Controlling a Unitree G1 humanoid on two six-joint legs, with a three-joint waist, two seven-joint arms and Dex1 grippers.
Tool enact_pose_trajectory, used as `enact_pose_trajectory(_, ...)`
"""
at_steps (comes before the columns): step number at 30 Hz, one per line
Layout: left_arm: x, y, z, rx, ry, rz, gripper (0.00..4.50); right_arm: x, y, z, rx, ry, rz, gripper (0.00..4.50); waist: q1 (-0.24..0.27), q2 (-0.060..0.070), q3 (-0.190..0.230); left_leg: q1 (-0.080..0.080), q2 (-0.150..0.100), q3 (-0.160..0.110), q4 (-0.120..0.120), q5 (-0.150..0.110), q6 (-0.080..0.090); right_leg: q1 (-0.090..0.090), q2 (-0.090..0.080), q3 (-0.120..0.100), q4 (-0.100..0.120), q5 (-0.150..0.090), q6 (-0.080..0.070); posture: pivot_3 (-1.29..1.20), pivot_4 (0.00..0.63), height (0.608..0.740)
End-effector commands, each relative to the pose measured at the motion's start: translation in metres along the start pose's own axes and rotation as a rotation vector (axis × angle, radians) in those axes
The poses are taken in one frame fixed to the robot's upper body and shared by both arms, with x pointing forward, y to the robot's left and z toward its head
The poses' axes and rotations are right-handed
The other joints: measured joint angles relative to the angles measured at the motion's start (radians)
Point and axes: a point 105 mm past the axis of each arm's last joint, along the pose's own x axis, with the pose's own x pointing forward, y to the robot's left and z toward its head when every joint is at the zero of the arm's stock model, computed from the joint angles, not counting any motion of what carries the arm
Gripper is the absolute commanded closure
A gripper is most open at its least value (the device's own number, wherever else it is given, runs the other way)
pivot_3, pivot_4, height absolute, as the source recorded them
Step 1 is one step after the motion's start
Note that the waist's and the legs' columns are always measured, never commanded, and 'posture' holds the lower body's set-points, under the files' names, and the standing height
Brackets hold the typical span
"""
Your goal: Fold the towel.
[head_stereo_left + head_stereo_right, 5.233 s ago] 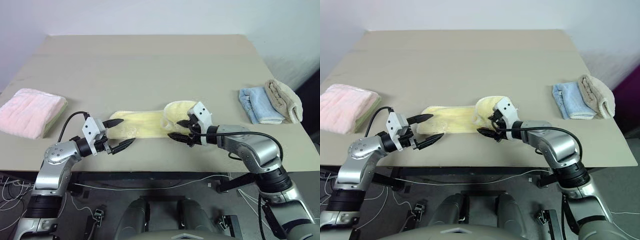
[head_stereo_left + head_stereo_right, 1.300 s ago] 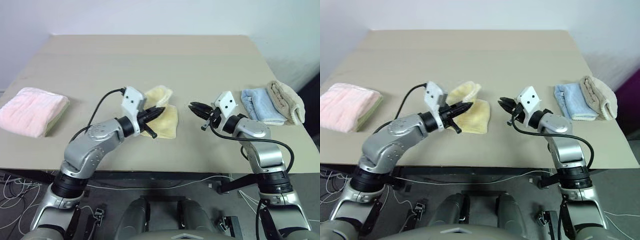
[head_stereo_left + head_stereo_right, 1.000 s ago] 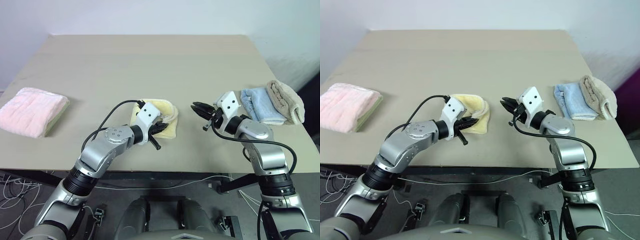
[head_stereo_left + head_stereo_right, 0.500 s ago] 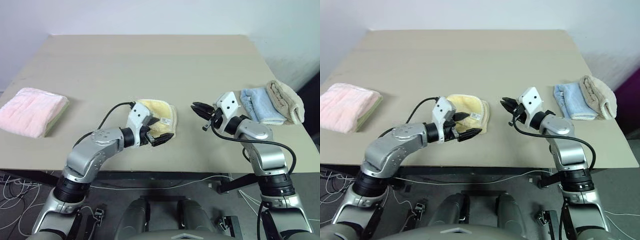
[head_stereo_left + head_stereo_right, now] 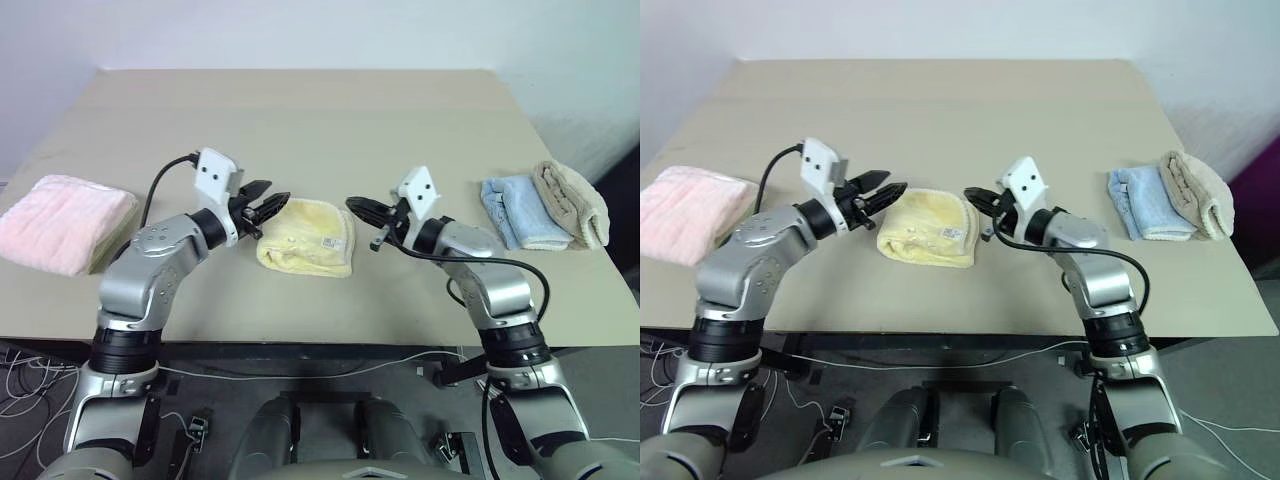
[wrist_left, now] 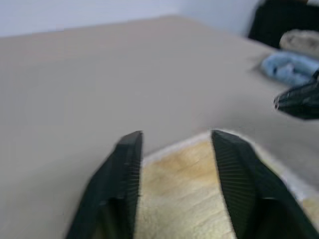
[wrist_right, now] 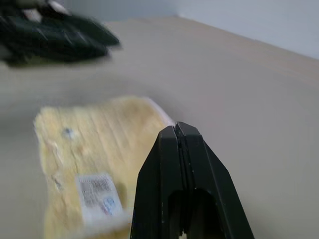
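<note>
The pale yellow towel (image 5: 308,238) lies folded into a small thick pad near the table's front, its white label (image 5: 327,243) facing up. My left gripper (image 5: 272,205) hovers just off the towel's far left corner, open, with nothing between its fingers (image 6: 128,149); the towel (image 6: 184,184) shows below them. My right gripper (image 5: 353,206) is shut and empty, pointing at the towel's far right corner from a short way above it. In the right wrist view its closed fingers (image 7: 175,144) stand over the towel (image 7: 89,144) edge.
A folded pink towel (image 5: 62,220) lies at the table's left edge. Folded light blue (image 5: 515,208) and beige (image 5: 572,200) towels lie at the right edge. The tan table (image 5: 300,110) stretches bare behind the yellow towel.
My left gripper has let go of the towel and drawn back to the left and up. The towel has settled flat, folded. My right gripper has moved up and shut.
</note>
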Motion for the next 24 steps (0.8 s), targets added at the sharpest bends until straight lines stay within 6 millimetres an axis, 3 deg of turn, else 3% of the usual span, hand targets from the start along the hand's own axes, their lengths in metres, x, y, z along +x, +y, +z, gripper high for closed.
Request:
enact_pose_trajectory(1, 0.01, -0.008, -0.005, 0.066, -0.001, -0.057, 3.83, 0.015, 0.003, -0.013, 0.004, 0.043, 0.011, 4.5, -0.004, 0.0, 0.0, 0.0, 0.0, 0.0, 0.0, 0.0, 0.0, 0.0, 0.0, 0.0, 0.0, 0.0, 0.0, 0.0, 0.15, 0.74)
enact_pose_trajectory(3, 0.013, -0.01, -0.022, 0.059, 0.045, -0.074, 4.48, 0.019, 0.005, -0.029, 0.016, 0.092, 0.007, 4.5, -0.004, 0.0, 0.0, 0.0, 0.0, 0.0, 0.0, 0.0, 0.0, 0.0, 0.0, 0.0, 0.0, 0.0, 0.0, 0.0, 0.15, 0.74)
enact_pose_trajectory(11, 0.003, -0.015, -0.09, 0.061, 0.211, -0.069, 4.48, 0.014, 0.018, -0.083, 0.113, 0.254, 0.024, 4.5, -0.007, 0.0, 0.0, -0.001, 0.0, 0.0, 0.0, 0.0, 0.0, -0.002, 0.0, 0.0, 0.001, 0.0, 0.0, 0.0, 0.15, 0.74)
enact_pose_trajectory(14, 0.001, -0.014, -0.1, 0.067, 0.217, -0.043, 4.48, 0.011, 0.02, -0.091, 0.102, 0.265, 0.017, 4.5, -0.007, 0.001, -0.002, 0.001, 0.0, 0.0, 0.0, 0.0, 0.0, 0.0, 0.0, 0.0, 0.001, 0.0, 0.0, 0.0, 0.15, 0.74)
enact_pose_trajectory(17, 0.003, -0.011, -0.088, 0.0, 0.123, -0.012, 4.48, 0.01, 0.018, -0.083, 0.076, 0.225, 0.004, 4.5, -0.007, 0.002, -0.003, 0.002, 0.0, 0.0, 0.0, 0.0, 0.0, 0.001, 0.0, 0.0, 0.001, 0.0, 0.0, 0.0, 0.15, 0.74)
enact_pose_trajectory(21, -0.007, 0.011, -0.024, -0.127, -0.18, 0.086, 4.48, -0.001, 0.002, -0.043, 0.045, 0.091, -0.044, 4.5, -0.006, 0.001, -0.002, 0.0, 0.0, 0.0, 0.001, 0.0, 0.0, -0.001, -0.001, 0.0, 0.001, 0.0, 0.0, 0.0, 0.15, 0.74)
enact_pose_trajectory(24, -0.027, 0.031, 0.001, -0.135, -0.272, 0.149, 4.48, -0.018, -0.008, -0.029, 0.08, 0.073, -0.05, 4.5, -0.006, 0.001, -0.001, -0.002, 0.0, 0.0, 0.001, 0.0, 0.0, -0.003, -0.002, 0.0, 0.003, 0.0, 0.0, 0.0, 0.15, 0.74)
